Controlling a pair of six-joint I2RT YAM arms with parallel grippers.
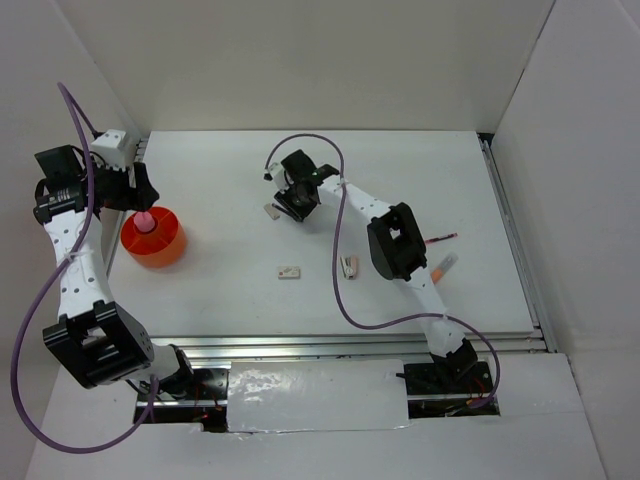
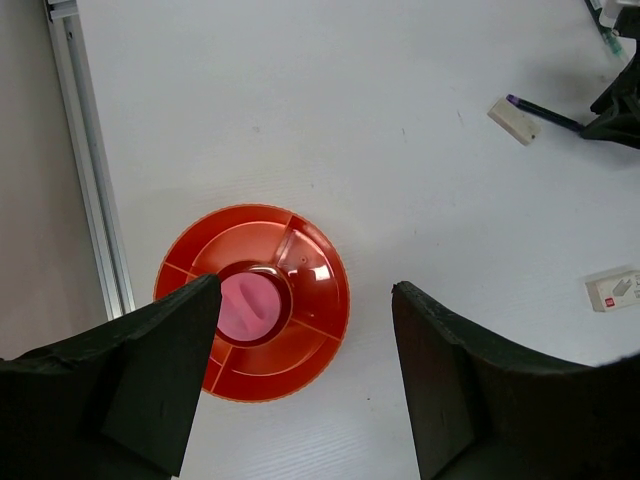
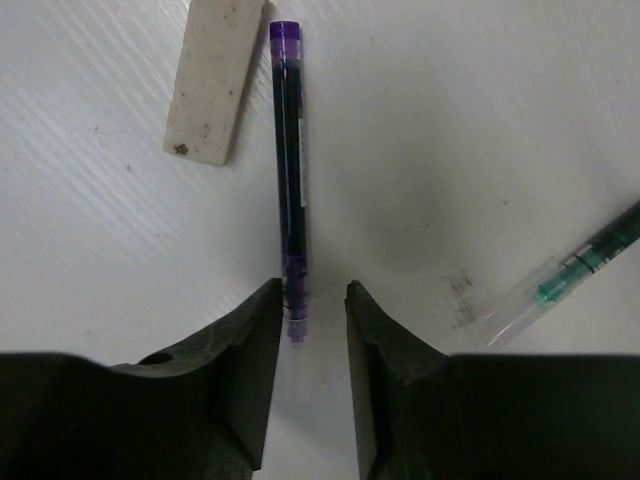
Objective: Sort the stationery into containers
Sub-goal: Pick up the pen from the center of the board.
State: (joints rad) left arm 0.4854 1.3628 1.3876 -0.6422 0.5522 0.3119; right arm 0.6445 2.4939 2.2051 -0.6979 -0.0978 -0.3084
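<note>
The orange-red tub (image 1: pixel 158 243) stands at the left of the table with the pink cylinder (image 1: pixel 146 222) upright in its middle well. My left gripper (image 1: pixel 140 197) hangs above it, open and empty; in the left wrist view the tub (image 2: pixel 310 275) and the pink cylinder (image 2: pixel 248 306) lie below the left gripper (image 2: pixel 302 290). My right gripper (image 1: pixel 292 203) is low over the table at the centre back. In the right wrist view the right gripper (image 3: pixel 311 292) is narrowly open around the near end of a dark purple pen (image 3: pixel 290 170), which lies against the left finger.
A white eraser (image 3: pixel 213 80) lies beside the pen's far end, and a green pen (image 3: pixel 575 265) lies to the right. A small white block (image 1: pixel 290 272) and another small item (image 1: pixel 350 266) lie mid-table, a red pen (image 1: pixel 440 238) and an orange bit (image 1: pixel 441 269) at the right of the table.
</note>
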